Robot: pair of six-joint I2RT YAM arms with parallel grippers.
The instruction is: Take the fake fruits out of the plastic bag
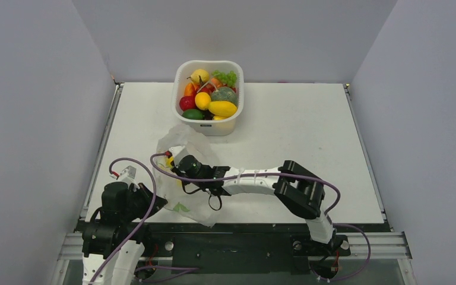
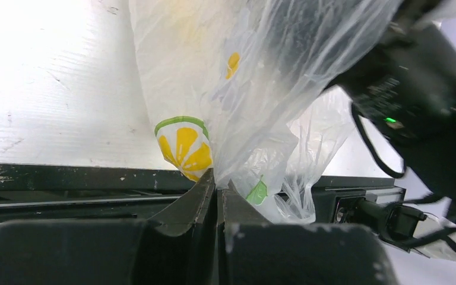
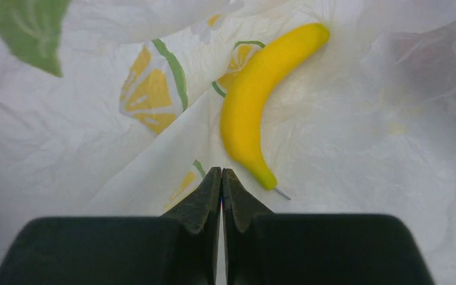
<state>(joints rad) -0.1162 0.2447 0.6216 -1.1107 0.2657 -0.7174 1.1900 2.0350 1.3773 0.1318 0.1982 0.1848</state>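
My left hand (image 2: 217, 189) clamps the thin clear lemon-printed plastic bag (image 2: 255, 89) by the near edge of the surface (image 2: 53, 89); my closed right hand (image 3: 221, 178) is beside a curved yellow banana (image 3: 255, 101).

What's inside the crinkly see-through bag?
A yellow banana lies inside the plastic bag, just ahead of the shut right claw. The bag's folds and its lemon prints cover the rest, so I cannot tell if more fruit is in there.

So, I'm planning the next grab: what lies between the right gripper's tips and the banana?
Only crinkled film of the plastic bag; no other fruit. The right wrist view shows the banana just beyond the shut right gripper.
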